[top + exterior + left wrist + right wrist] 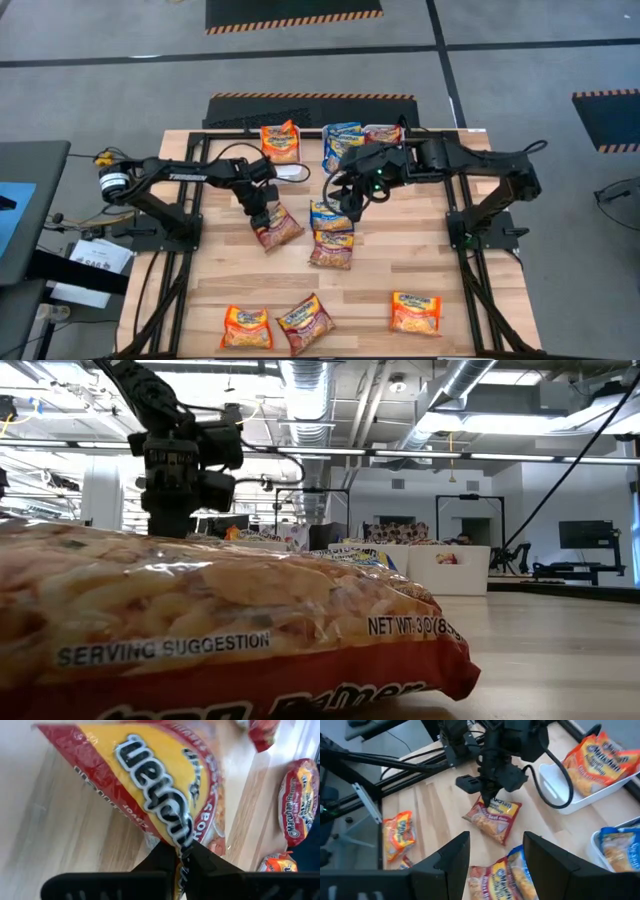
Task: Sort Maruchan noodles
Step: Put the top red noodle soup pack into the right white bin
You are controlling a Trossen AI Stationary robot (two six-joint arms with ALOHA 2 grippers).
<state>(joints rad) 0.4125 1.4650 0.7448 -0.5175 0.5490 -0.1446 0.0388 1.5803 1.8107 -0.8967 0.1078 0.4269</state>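
Left gripper (266, 214) clenched on dark red packet (278, 229) edge; lift clear of surface (420, 260) before carrying. Right gripper (352, 207) released, hovering over blue packet (329, 215).

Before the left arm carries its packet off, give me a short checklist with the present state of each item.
1. Left gripper shut on the dark red packet: ok, fingers pinch its edge.
2. Packet clear of the table: cannot tell.
3. Right gripper open and empty: ok, over the blue packet.
4. Bin for dark red free: cannot tell.
5. Arms apart: ok.
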